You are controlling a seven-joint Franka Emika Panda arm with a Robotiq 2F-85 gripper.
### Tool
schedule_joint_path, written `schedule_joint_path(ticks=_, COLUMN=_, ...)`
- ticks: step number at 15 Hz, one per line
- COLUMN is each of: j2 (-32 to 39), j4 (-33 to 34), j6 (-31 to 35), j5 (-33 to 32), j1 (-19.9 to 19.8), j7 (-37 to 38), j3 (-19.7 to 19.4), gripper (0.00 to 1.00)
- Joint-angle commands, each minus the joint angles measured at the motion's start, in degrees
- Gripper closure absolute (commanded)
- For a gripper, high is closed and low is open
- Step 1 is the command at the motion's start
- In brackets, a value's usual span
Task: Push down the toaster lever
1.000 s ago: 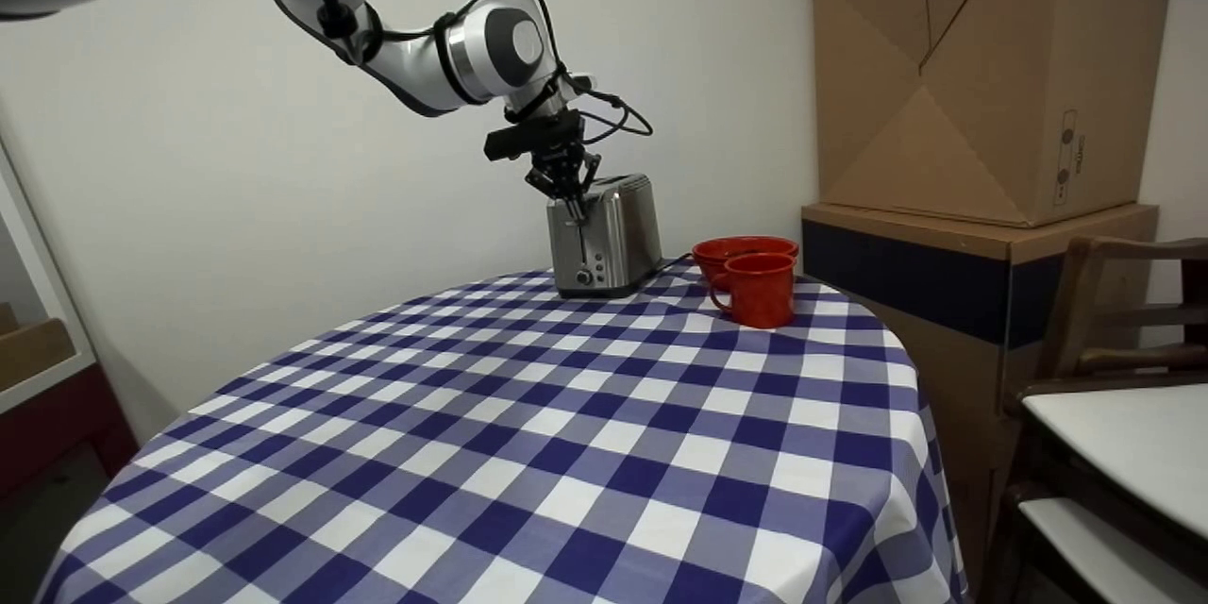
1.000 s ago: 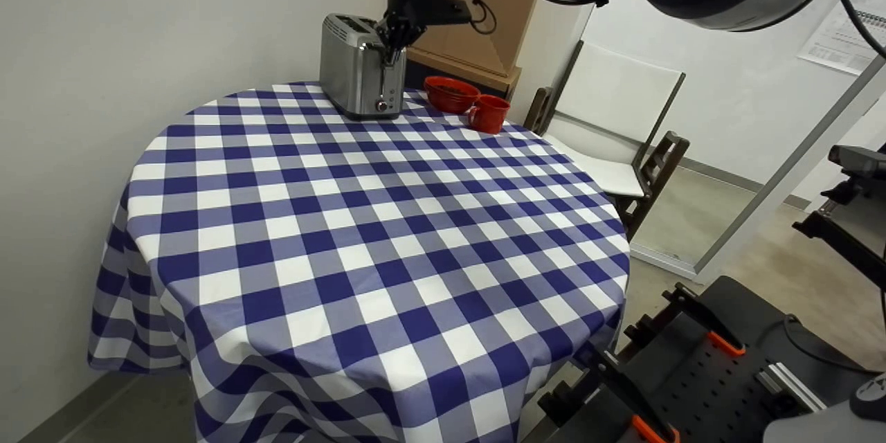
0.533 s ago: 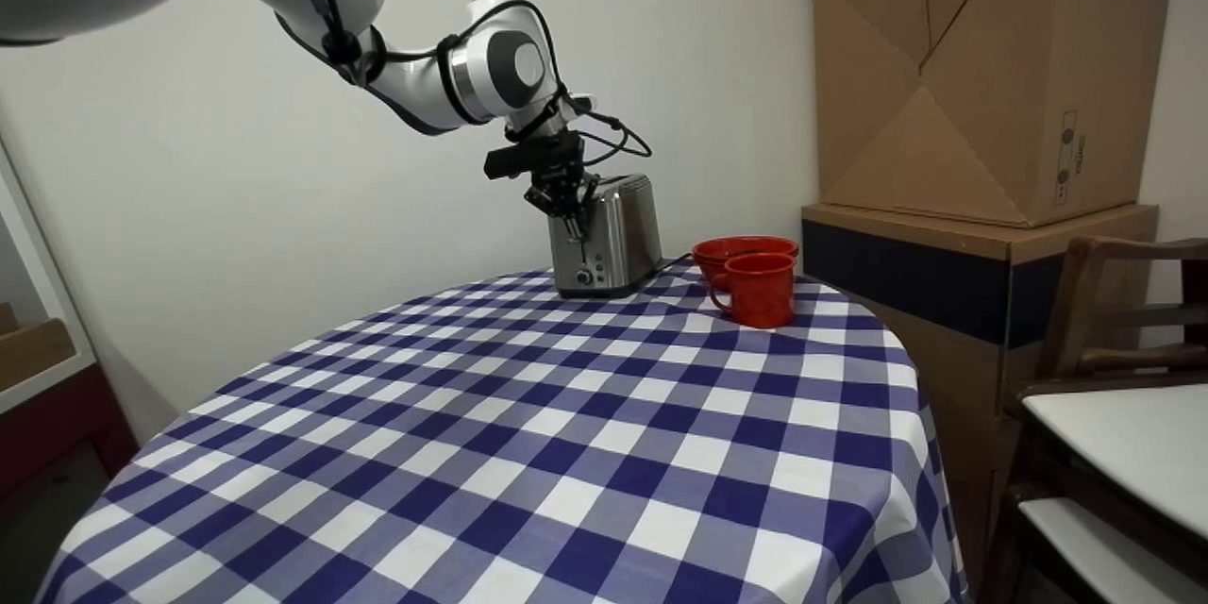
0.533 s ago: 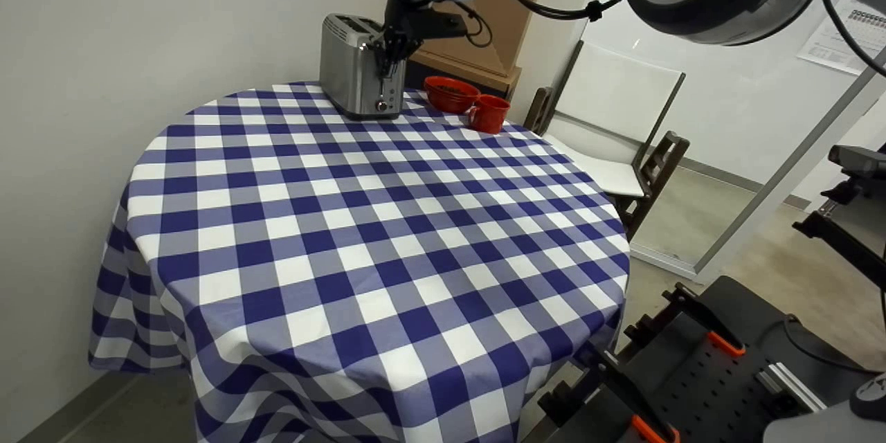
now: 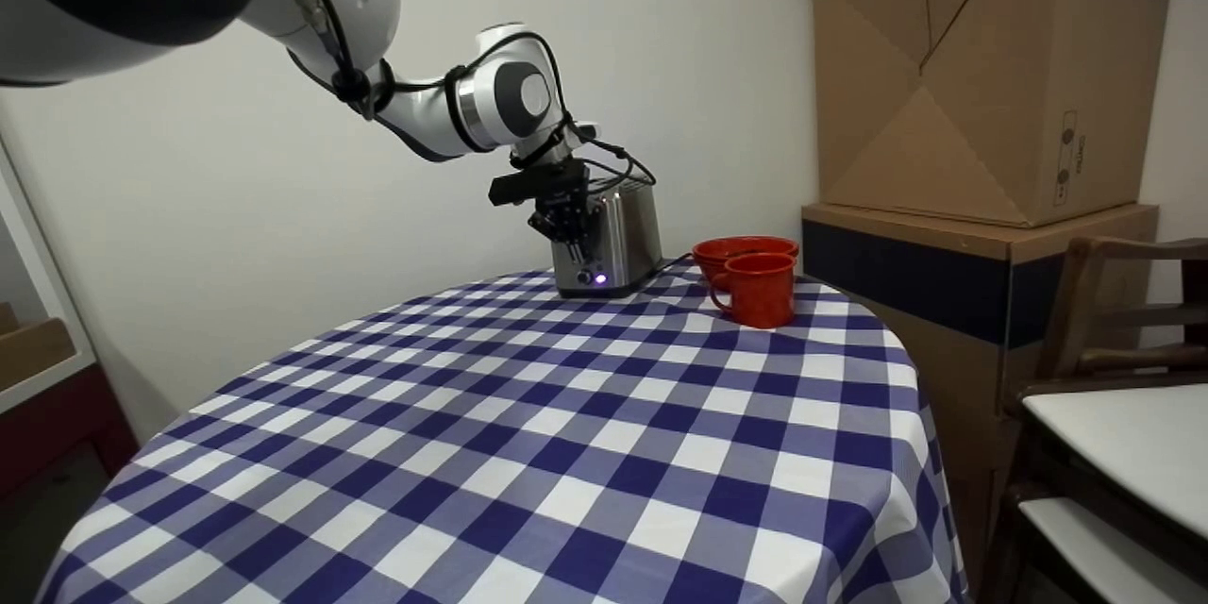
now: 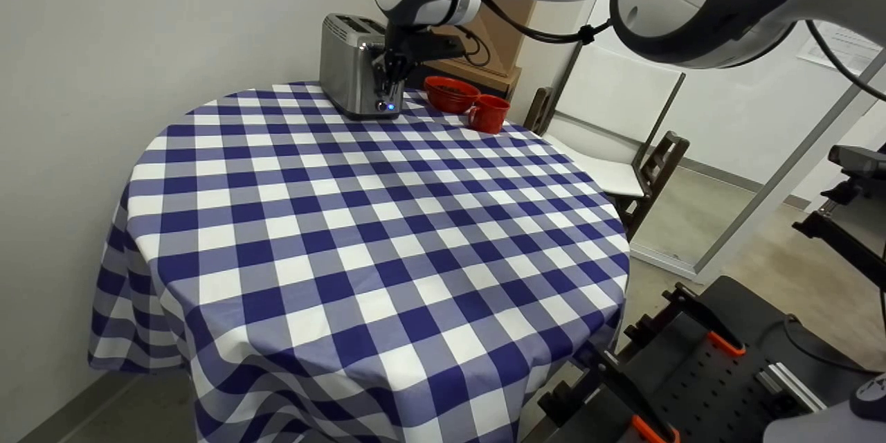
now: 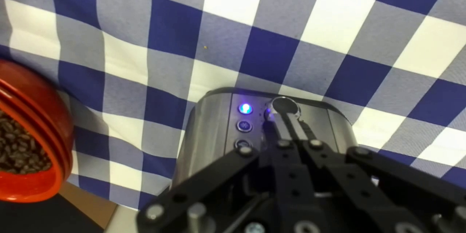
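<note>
The silver toaster (image 5: 628,236) stands on the table near the wall in both exterior views (image 6: 339,66). In the wrist view its front panel shows a round knob (image 7: 284,105) and a column of buttons, one glowing blue (image 7: 245,108). My gripper (image 7: 287,118) points down along this panel, its fingertips just above the knob. The two fingers lie side by side, shut with only a thin dark line between them. The gripper is low at the toaster's front in both exterior views (image 5: 578,253) (image 6: 389,91). The lever is hidden behind the gripper.
A red cup (image 5: 763,293) and a red bowl (image 5: 746,247) stand beside the toaster. The bowl (image 7: 36,131) holds coffee beans in the wrist view. A blue-white checked cloth (image 5: 528,434) covers the round table. Cardboard boxes (image 5: 944,94) and a wall (image 6: 173,14) stand behind.
My gripper has moved down along the toaster's front from near its top to just above the knob. A light on the toaster's panel has come on. The toaster has not moved.
</note>
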Motion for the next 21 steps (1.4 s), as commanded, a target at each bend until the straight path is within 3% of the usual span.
schedule_joint_path(ticks=1, j2=4.0, j4=2.7, j6=0.1, j5=-0.1, j1=-0.7, j7=-1.3, j3=0.0, gripper=1.00)
schedule_joint_path(ticks=3, j2=2.5, j4=2.4, j6=-1.5, j5=0.9, j1=-1.3, j7=-2.5, j3=1.1, gripper=0.98)
schedule_joint_path(ticks=4, j2=1.4, j4=2.1, j6=-3.2, j5=1.4, j1=-1.9, j7=-3.7, j3=2.0, gripper=0.73)
schedule_joint_path(ticks=6, j2=-0.5, j4=1.8, j6=-6.9, j5=2.9, j1=-3.4, j7=-7.8, j3=4.4, gripper=0.68)
schedule_joint_path(ticks=11, j2=-6.2, j4=0.6, j6=-21.1, j5=4.4, j1=-7.7, j7=-17.1, j3=8.3, gripper=0.33)
schedule_joint_path(ticks=15, j2=-11.8, j4=-2.1, j6=-34.0, j5=2.8, j1=-9.2, j7=-18.0, j3=7.3, gripper=0.04)
schedule_joint_path(ticks=18, j2=-15.2, j4=-6.6, j6=-41.2, j5=0.6, j1=-9.1, j7=-16.4, j3=5.5, gripper=0.00)
schedule_joint_path(ticks=21, j2=-19.4, j4=-14.1, j6=-41.0, j5=-4.0, j1=-7.5, j7=-13.9, j3=2.3, gripper=0.00)
